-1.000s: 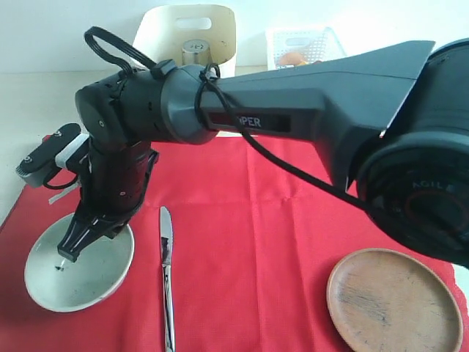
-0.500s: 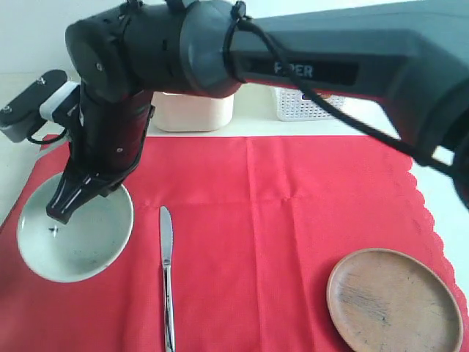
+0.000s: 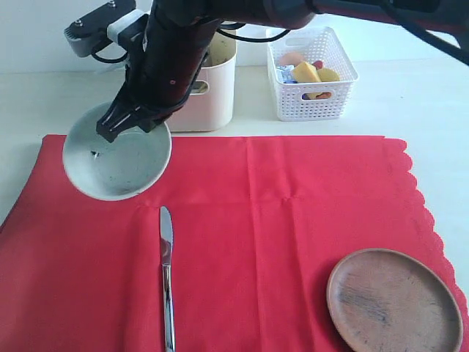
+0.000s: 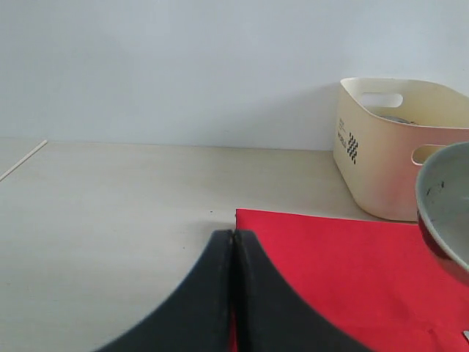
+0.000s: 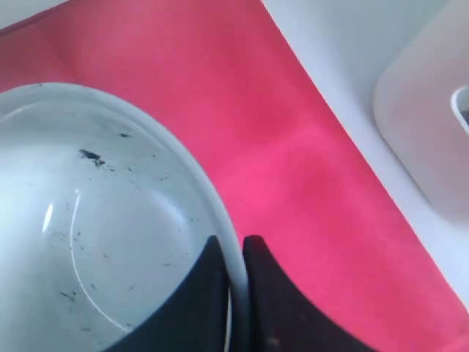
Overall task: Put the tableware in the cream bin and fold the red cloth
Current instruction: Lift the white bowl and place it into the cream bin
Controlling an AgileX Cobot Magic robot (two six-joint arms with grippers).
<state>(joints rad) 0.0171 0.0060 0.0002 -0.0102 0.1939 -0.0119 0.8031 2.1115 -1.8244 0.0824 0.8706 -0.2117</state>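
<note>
One speckled bowl (image 3: pixel 111 165), higher than before, nearer cream bin (image 3: pixel 217 95).

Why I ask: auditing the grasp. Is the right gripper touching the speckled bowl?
Touching. The right wrist view shows the right gripper clamped on the speckled bowl, one finger each side of its rim, no gap.

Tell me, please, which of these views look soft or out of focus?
Exterior view: evenly lit and sharp, the silver knife showing a sheen. Left wrist view: the tall cream plastic bin is crisp, the shut left gripper soft. Right wrist view: the pale speckled bowl and red cloth are blurred.
</note>
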